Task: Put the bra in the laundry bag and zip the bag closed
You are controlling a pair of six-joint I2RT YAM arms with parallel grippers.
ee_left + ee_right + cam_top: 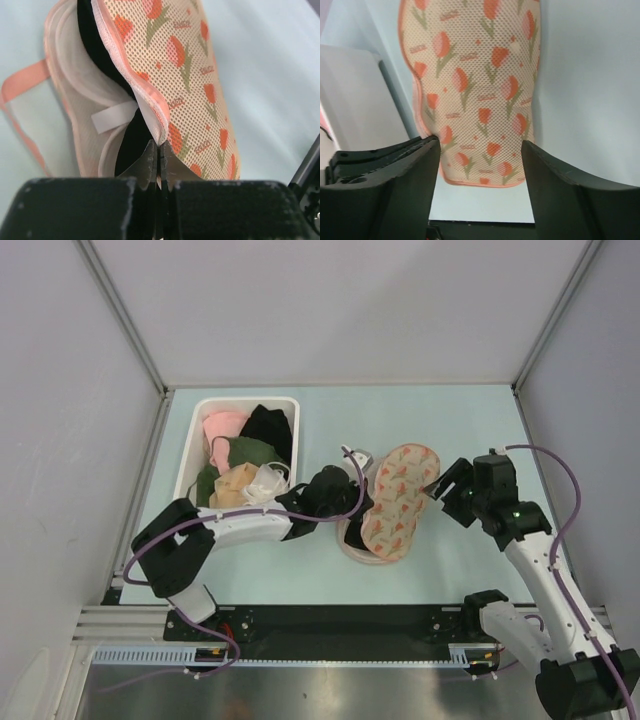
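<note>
The laundry bag (396, 502) lies mid-table, a patterned oval pouch with its top half lifted partly open. In the left wrist view the black bra (102, 50) sits inside, between the pale pink cup (75, 90) and the patterned lid (185, 75). My left gripper (352, 502) is shut (160, 148) on the pink edge of that lid. My right gripper (440, 490) is open and empty just right of the bag. In the right wrist view its fingers (480, 165) stand apart, with the patterned outside of the bag (475, 90) in front of them.
A white rectangular bin (190, 455) stands at the back left, holding pink (225, 425), black (268, 427) and green (245, 452) garments. A pink strap loop (20, 85) of the bag lies on the table. Grey walls close in left, right and back.
</note>
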